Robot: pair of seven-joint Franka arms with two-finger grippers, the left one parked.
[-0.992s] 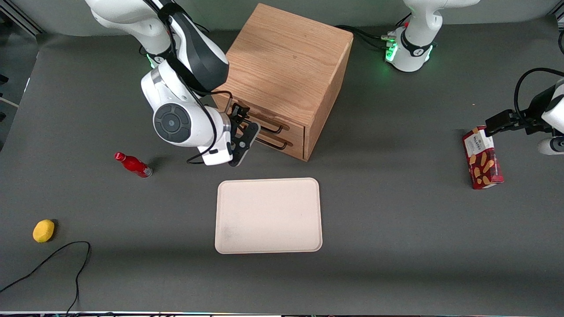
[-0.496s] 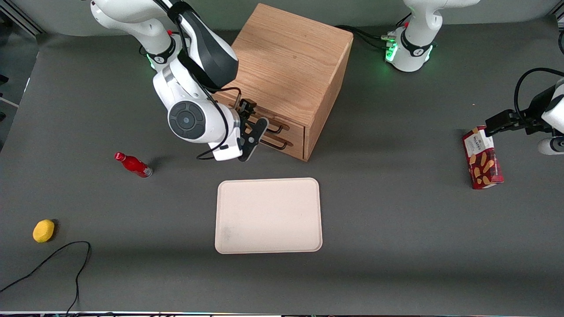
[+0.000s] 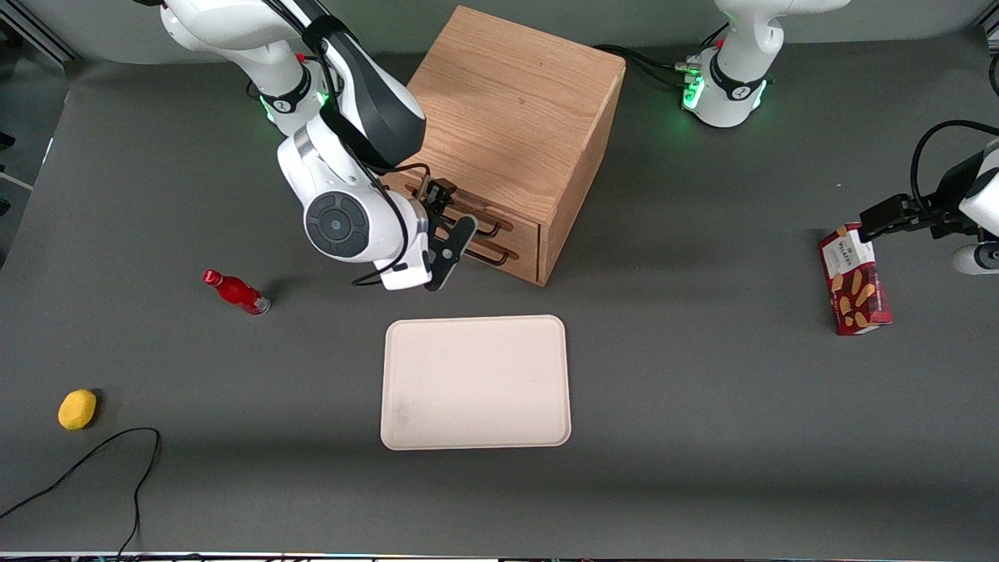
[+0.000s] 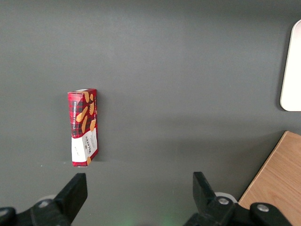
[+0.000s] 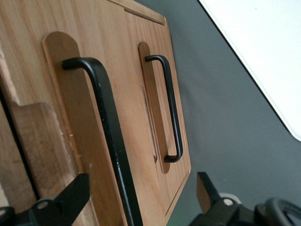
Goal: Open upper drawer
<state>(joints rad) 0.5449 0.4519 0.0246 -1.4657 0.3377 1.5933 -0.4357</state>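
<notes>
The wooden cabinet [image 3: 515, 109] stands at the middle of the table's back, both drawer fronts flush. The upper drawer [image 3: 521, 226] carries a thin black wire handle [image 3: 485, 228]; the lower drawer [image 3: 521, 261] sits beneath it. My right gripper [image 3: 455, 221] is directly in front of the upper drawer, up against its handle. In the right wrist view the gripper [image 5: 141, 188] is open, and the upper handle's bar [image 5: 106, 127] runs between the two fingers without either touching it. The lower handle [image 5: 170, 108] lies outside the fingers, nearer the table top.
A cream tray [image 3: 476, 382] lies nearer the front camera than the cabinet. A red bottle [image 3: 234, 291], a yellow object [image 3: 77, 409] and a black cable [image 3: 94, 468] lie toward the working arm's end. A red cookie box [image 3: 855, 281] [image 4: 83, 127] lies toward the parked arm's end.
The right arm has moved toward the cabinet, bringing the open gripper up to the upper drawer's handle. The drawers have not moved.
</notes>
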